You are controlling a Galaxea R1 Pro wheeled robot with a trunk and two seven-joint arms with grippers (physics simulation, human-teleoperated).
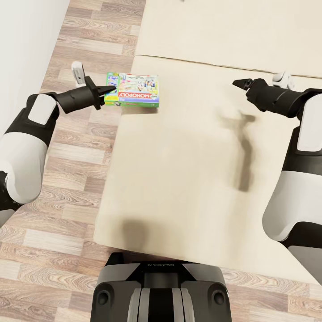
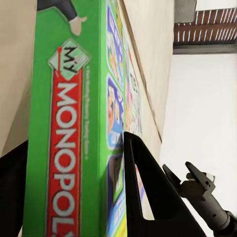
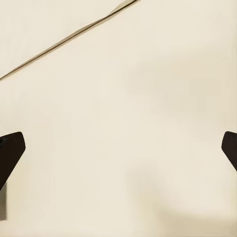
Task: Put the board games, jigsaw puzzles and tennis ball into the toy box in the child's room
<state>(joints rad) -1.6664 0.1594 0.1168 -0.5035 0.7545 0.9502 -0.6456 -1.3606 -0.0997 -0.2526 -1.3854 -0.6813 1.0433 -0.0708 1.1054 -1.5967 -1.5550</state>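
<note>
Left gripper (image 1: 108,93) clamps Monopoly box (image 1: 134,91).

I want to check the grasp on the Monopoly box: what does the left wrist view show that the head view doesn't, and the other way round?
Left wrist view: close up, a black finger of the left gripper lies against the printed face of the MY MONOPOLY box, another against its other side.

Head view: the box at the bed's left edge above the wood floor, and the robot's base.

Both: the box, left gripper, bed, and right gripper, open over the mattress.
</note>
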